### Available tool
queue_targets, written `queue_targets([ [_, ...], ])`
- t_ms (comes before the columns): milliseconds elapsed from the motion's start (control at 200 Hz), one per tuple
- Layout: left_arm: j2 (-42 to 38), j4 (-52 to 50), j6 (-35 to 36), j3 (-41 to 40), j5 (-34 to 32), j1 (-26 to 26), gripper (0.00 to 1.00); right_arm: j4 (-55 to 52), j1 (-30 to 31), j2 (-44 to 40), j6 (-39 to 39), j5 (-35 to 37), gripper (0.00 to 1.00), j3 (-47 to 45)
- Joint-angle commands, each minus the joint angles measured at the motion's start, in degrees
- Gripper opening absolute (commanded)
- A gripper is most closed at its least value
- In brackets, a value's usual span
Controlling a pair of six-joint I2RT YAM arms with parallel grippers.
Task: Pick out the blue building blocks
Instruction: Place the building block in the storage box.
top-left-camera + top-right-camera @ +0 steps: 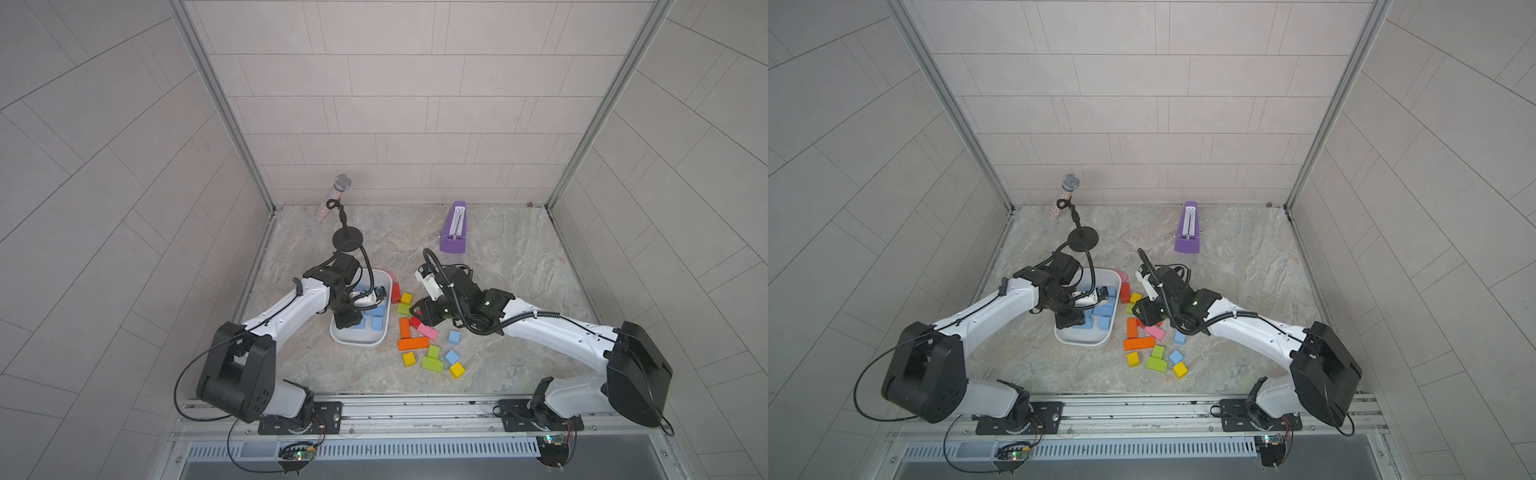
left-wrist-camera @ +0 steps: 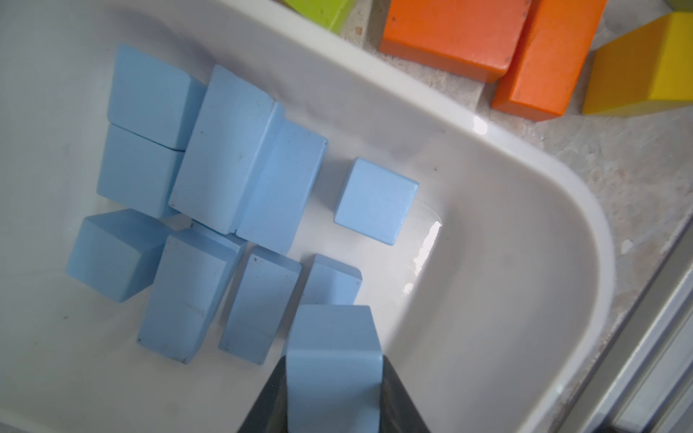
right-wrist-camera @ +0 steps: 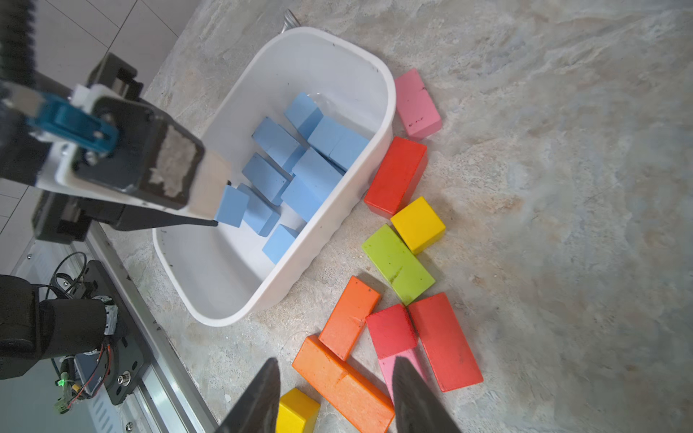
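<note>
Drop-off step: small matte sky-blue cube (image 2: 332, 337) gripped by left claw (image 2: 333, 375) over white plastic tub (image 2: 562, 187). Next: release. Right claw (image 3: 335, 361) parted, empty; two blue cubes (image 1: 454, 337) loose on counter.

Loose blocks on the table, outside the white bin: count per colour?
red blocks: 3
orange blocks: 2
yellow blocks: 3
green blocks: 3
pink blocks: 2
blue building blocks: 2
Total: 15
</note>
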Motion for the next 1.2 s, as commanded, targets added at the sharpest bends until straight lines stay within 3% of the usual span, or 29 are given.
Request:
queue_targets([
  [0,1.60,2.02,1.40,-0.17,0.84,-0.93,0.33,0.89,0.30,-1.58,-0.46,0.80,0.50,-0.17],
  [130,2.38,2.47,1.79,-0.53,2.68,-1.94,0.33,0.51,0.30,-2.76,-0.74,1.69,0.50,-1.06],
  [720,6.62,4.94,0.38,0.74,-0.12,-6.61,0.38,0.49,0.30,-4.91,-1.53,2.76,0.50,-3.02],
  [956,4.94,4.27,-0.47,2.19,-1.38,-6.76,0.56,0.14,0.30,-5.24,-1.88,2.77,0.50,-3.21],
  [1196,0.94,0.94,-2.19,5.50,-0.38,-6.73,0.59,-0.03,-0.51,-6.40,-1.55,2.20,0.50,-4.13],
])
